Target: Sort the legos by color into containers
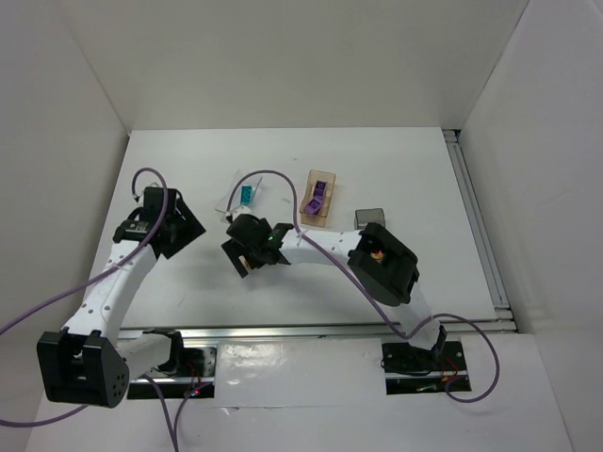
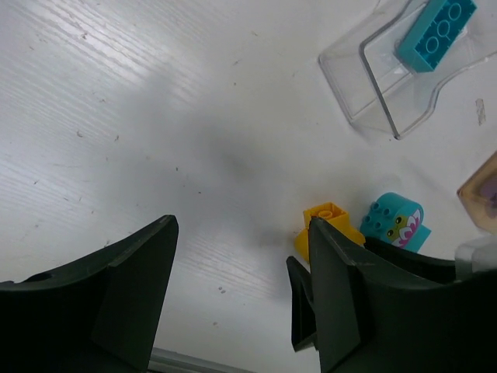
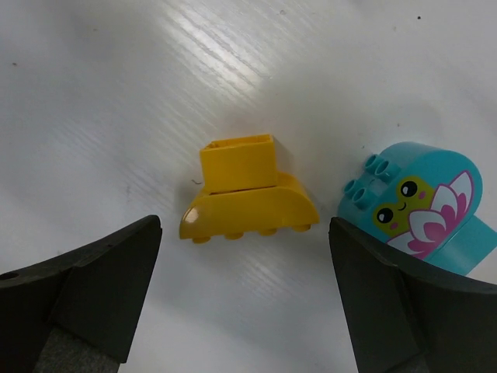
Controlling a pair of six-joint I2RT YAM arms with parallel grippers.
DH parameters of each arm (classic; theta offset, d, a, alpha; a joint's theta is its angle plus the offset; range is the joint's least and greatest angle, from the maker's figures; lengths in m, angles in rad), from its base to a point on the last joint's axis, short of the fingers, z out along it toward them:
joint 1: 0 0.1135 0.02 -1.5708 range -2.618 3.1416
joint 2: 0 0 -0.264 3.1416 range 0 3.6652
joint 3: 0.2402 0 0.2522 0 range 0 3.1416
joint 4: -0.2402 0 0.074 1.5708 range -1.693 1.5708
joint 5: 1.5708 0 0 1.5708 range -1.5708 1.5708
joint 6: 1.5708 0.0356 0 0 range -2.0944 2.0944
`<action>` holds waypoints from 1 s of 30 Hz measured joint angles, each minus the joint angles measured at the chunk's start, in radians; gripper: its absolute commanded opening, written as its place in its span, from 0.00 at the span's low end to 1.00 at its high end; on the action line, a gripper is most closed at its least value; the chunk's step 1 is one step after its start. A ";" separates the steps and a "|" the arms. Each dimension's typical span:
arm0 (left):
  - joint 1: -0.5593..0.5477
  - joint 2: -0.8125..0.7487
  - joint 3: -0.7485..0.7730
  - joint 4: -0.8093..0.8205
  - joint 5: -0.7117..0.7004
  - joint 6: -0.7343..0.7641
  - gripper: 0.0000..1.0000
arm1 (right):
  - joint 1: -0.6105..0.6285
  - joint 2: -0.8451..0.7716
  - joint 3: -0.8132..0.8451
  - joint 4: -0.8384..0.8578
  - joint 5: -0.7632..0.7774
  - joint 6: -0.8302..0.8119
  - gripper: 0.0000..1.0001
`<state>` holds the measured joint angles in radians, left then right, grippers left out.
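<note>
A yellow lego [image 3: 245, 190] lies on the white table, just beyond and between the open fingers of my right gripper [image 3: 245, 233]. A teal lego with a frog face [image 3: 411, 206] lies right beside it, close to the right finger. My right gripper [image 1: 247, 252] hovers over both in the top view. My left gripper [image 2: 241, 225] is open and empty, to the left [image 1: 181, 226]. Its view shows the yellow lego [image 2: 326, 221] and the teal lego [image 2: 396, 221]. The clear container [image 1: 236, 200] holds a cyan lego [image 2: 436, 33]. The tan container [image 1: 320, 198] holds purple legos. The dark grey container [image 1: 370, 217] stands at the right.
White walls close in the table [image 1: 424, 169] on three sides. A metal rail [image 1: 480, 235] runs along its right edge. Purple cables loop over both arms.
</note>
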<state>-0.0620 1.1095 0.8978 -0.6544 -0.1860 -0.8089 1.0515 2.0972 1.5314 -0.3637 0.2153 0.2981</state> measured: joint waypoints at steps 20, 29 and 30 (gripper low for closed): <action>-0.084 0.069 -0.009 0.135 0.254 0.140 0.82 | -0.117 -0.305 -0.313 0.103 -0.132 0.132 0.82; -0.200 0.308 0.005 0.199 0.306 0.172 0.79 | -0.174 -0.421 -0.368 0.096 -0.123 0.200 0.79; -0.208 0.310 0.004 0.198 0.294 0.159 0.79 | -0.186 -0.437 -0.369 0.097 -0.125 0.202 0.77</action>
<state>-0.2703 1.4197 0.9016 -0.4564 0.1078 -0.6495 0.8654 1.6604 1.1625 -0.2668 0.0906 0.4999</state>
